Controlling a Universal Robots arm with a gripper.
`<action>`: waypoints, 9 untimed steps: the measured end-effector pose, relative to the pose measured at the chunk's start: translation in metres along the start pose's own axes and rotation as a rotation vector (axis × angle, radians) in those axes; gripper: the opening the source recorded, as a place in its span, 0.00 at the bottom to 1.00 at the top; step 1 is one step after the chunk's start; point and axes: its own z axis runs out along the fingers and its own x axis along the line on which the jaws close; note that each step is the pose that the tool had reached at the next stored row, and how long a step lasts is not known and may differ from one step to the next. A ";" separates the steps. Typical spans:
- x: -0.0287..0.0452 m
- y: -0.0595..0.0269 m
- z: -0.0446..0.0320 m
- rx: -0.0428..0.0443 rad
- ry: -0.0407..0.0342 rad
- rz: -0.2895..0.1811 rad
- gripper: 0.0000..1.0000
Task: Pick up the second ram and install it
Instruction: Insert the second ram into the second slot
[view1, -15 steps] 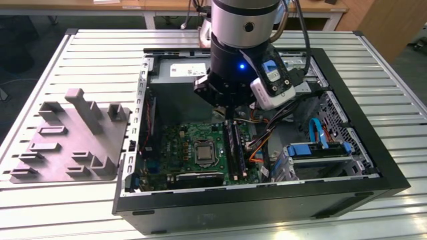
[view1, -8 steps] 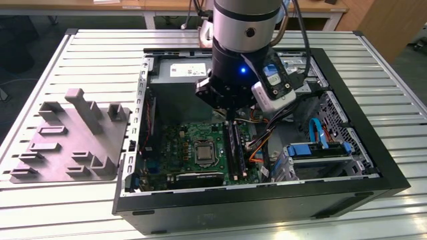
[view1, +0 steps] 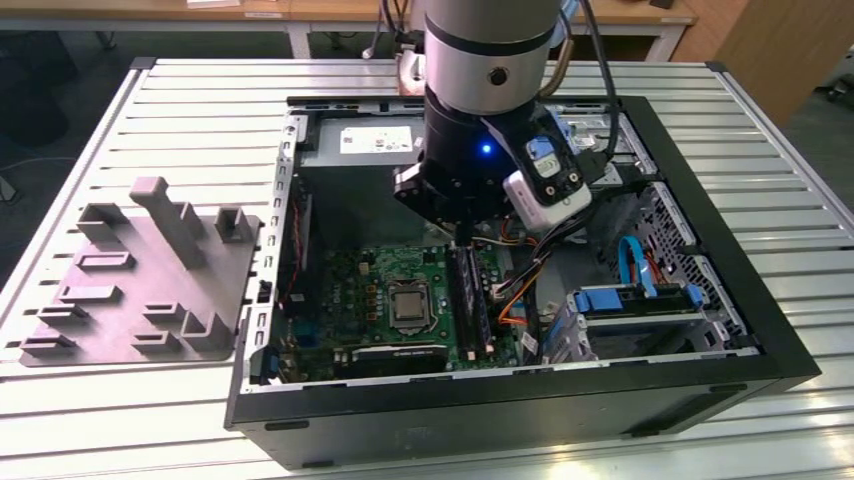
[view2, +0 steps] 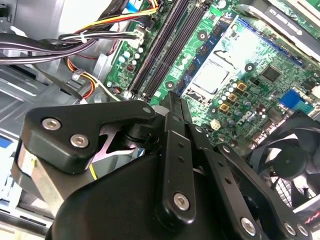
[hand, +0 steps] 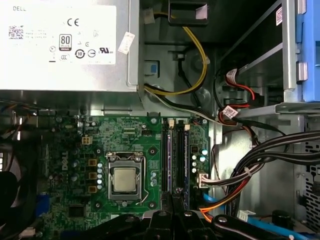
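My gripper (view1: 461, 238) reaches down into the open computer case, over the motherboard. Its black fingers (view2: 172, 102) are shut together with nothing visible between them. Their tips (hand: 175, 194) hover above the memory slots (hand: 176, 150). A long dark ram (view1: 467, 305) stands on edge in those slots, beside the square silver processor socket (view1: 404, 300). From above the slots appear as two dark parallel strips (view2: 167, 45), and I cannot tell which one holds the second ram.
A grey tray (view1: 140, 275) with upright posts lies outside the case on the exterior view's left. The grey power supply box (hand: 65, 45) fills the case's far end. Cable bundles (hand: 250, 165) and a blue drive bay (view1: 638, 298) crowd the side beyond the slots. A black fan (view2: 292, 160) sits near the socket.
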 end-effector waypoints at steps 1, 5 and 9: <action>0.0001 -0.0001 0.0011 0.0001 -0.0002 0.000 0.11; 0.0004 -0.0003 0.0061 0.0001 -0.0006 0.000 0.11; 0.0005 -0.0004 0.0093 0.0001 -0.0006 0.000 0.11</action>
